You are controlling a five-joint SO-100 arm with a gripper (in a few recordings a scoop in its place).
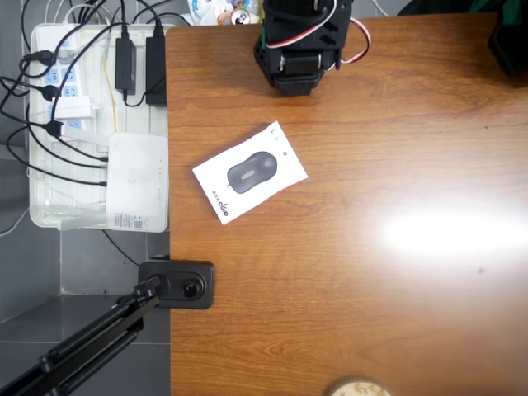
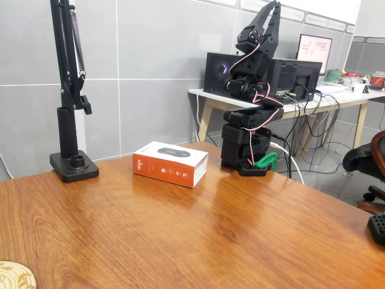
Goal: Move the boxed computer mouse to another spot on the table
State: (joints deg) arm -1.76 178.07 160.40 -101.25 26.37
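Standing by this setup, I'd say the job has not begun: the table (image 2: 198, 235) stretches out broad, brown and glossy, with a bright glare patch in the overhead view well to the right of the box, and the only task thing on it lies untouched. Taking the boxed computer mouse (image 1: 250, 172) as the landmark, the arm (image 2: 249, 129) is folded up on its base near it, just beyond the box's far end toward the table's back edge in the overhead view, and to its right in the fixed view. The gripper (image 2: 269, 15) points straight up above that base, high over the box and nowhere near it; its jaws look drawn together with nothing between them, though the tips are small from here. The box itself lies flat, turned at an angle to the table edges, mouse picture facing up and its orange-red side (image 2: 163, 171) facing the fixed camera. To the box's left in the overhead view, off the table edge, a white tray (image 1: 41, 210) carries power strips, cables and a white router (image 1: 138, 181). A black stand base (image 2: 74, 167) is clamped at the table edge, near the box's lower left in the overhead view. By my reckoning the next move is the reach: the arm must unfold, swing down toward the box, spread its jaws, and line them across the box's narrower width given its slant. That flat, wide shape may be awkward to pinch, and there is plenty of bare wood to its right for setting it down.
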